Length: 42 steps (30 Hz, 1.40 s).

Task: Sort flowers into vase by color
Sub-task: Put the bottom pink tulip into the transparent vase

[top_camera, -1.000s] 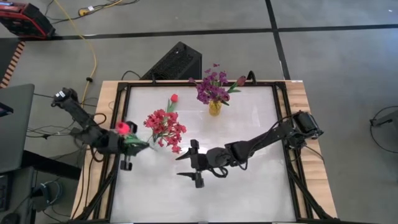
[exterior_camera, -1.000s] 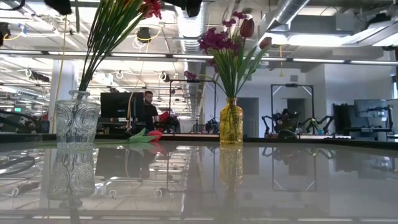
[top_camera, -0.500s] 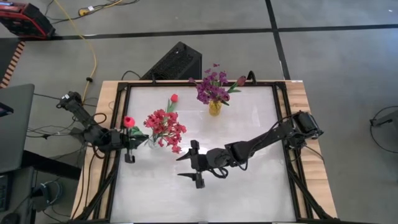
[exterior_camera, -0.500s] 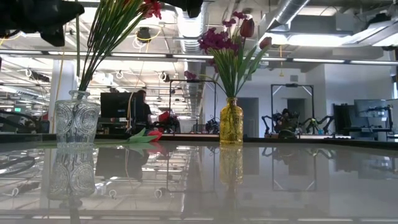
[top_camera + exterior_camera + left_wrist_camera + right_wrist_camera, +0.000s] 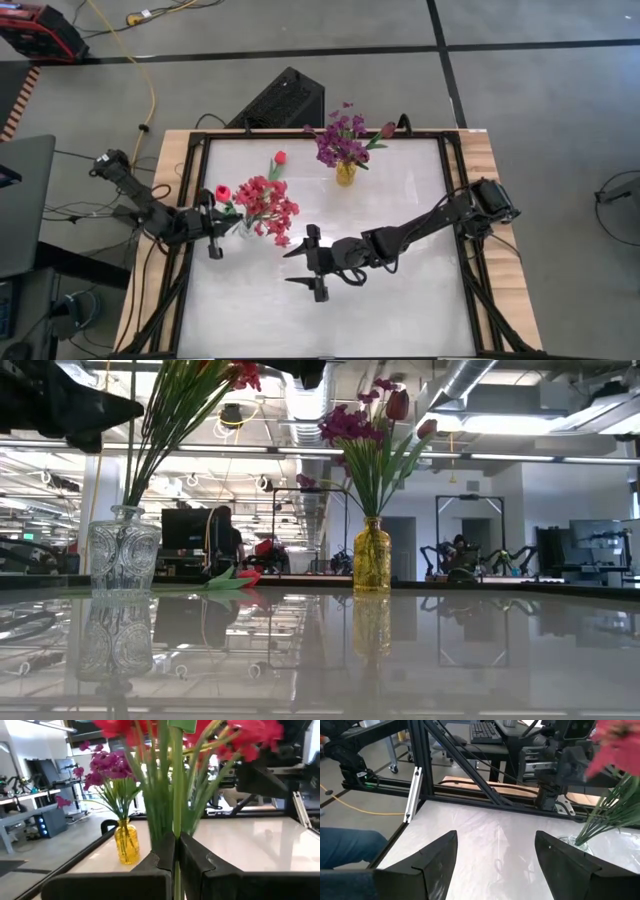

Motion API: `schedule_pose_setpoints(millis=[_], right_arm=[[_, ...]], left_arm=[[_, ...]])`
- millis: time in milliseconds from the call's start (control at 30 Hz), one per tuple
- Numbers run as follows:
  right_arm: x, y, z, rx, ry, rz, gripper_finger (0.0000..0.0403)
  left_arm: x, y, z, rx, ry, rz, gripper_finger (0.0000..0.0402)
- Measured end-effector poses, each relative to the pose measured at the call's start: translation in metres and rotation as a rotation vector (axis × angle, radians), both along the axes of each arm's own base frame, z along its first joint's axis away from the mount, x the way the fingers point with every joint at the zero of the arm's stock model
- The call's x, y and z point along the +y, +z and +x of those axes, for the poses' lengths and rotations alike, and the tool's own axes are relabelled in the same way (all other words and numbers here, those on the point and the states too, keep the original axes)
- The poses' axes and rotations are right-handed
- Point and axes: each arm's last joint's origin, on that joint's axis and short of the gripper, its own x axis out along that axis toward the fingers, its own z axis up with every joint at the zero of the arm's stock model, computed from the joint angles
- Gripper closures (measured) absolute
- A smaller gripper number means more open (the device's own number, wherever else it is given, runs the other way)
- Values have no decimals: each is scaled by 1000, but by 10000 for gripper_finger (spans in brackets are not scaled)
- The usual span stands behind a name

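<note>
One red tulip (image 5: 223,192) sits pinched by its stem in your left gripper (image 5: 211,228), just beside the clear vase (image 5: 123,558) of pink-red flowers (image 5: 266,204) on the table's left side. Your right gripper (image 5: 309,263) waits mid-table, fingers spread wide and empty. Watch the thin stem: it could snag on the crowded stems already in the neck and bend, or you could nudge the vase and tip it. Another red tulip (image 5: 280,157) lies on the table behind, near the yellow vase (image 5: 345,173).
</note>
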Motion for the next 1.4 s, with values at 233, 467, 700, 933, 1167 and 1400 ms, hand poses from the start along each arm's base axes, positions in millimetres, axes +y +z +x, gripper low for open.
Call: schedule_pose_setpoints(millis=[233,467,700,933,1167,1400], right_arm=[[0,0,0,3,1,-2,111],[0,-1,0,12,2,-13,111],[0,-2,0,14,3,-16,111],[0,-2,0,18,3,-17,111],[0,-2,0,21,3,-18,111],[0,-4,-1,34,3,-21,111]], left_arm=[[5,-13,5,70,38,-62,401],[7,-19,5,98,59,-104,401],[8,-30,4,153,103,-136,401],[7,-33,4,191,42,-166,368],[8,-7,3,215,47,-148,299],[12,14,-5,307,25,-233,270]])
